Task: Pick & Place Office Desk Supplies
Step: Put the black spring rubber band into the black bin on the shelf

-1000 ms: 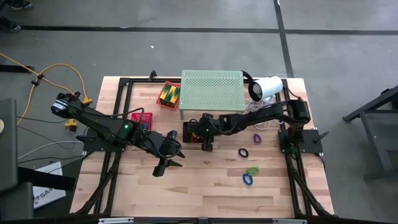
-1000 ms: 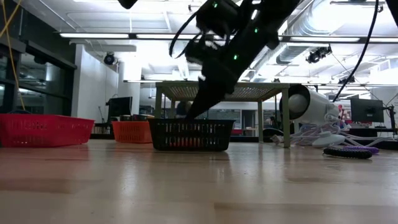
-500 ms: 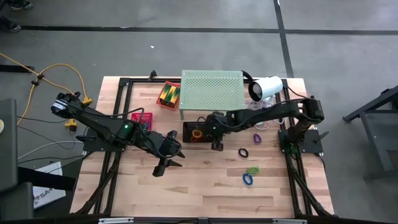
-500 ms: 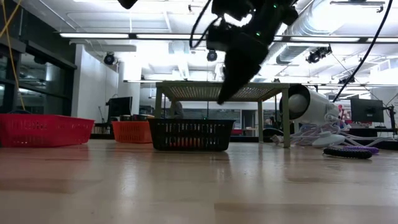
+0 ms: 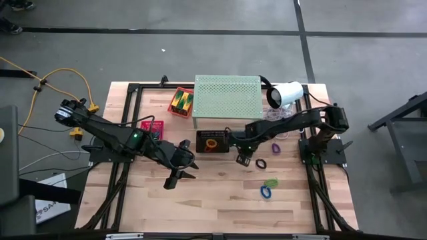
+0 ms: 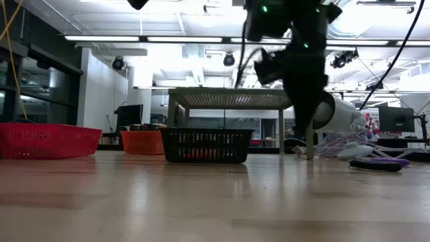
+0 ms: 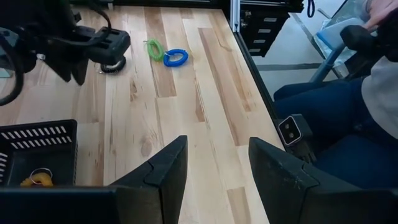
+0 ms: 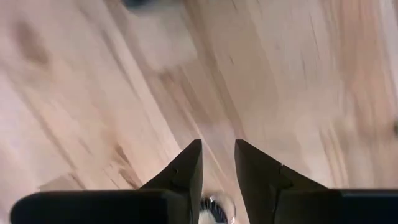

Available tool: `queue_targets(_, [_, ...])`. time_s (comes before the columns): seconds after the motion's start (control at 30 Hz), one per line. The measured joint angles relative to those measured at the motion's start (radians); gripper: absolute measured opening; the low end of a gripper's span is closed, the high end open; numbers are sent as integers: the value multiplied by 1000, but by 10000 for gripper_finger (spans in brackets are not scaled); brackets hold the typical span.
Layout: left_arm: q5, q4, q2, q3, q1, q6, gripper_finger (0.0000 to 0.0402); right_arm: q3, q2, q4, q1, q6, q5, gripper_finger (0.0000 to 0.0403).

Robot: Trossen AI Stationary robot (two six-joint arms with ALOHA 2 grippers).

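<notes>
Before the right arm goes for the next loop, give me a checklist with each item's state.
1. Right claw empty: ok, fingers apart, only wood and the black loop lying on it between them in the right wrist view.
2. Black loop lying free on the table beside the right claw: ok.
3. Black basket upright, orange loop inside: ok.
4. Green loop and blue loop apart from the black loop: ok.
5. Left claw open, on the far side of the basket from the loops: ok.
6. Right claw's height over the wood: low, but clear of it.
</notes>
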Motion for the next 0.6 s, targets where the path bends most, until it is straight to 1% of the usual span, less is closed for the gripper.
queue_targets(0.2, [0, 1, 0, 0, 0, 0, 166, -84, -25, -6, 25, 110, 0, 81])
queue_targets(0.37, [0, 0, 0, 0, 0, 0, 166, -151, -87, 8, 65, 195, 11, 81])
queue_targets(0.6, [0, 1, 0, 0, 0, 0, 166, -223, -173, 20, 159, 327, 107, 81])
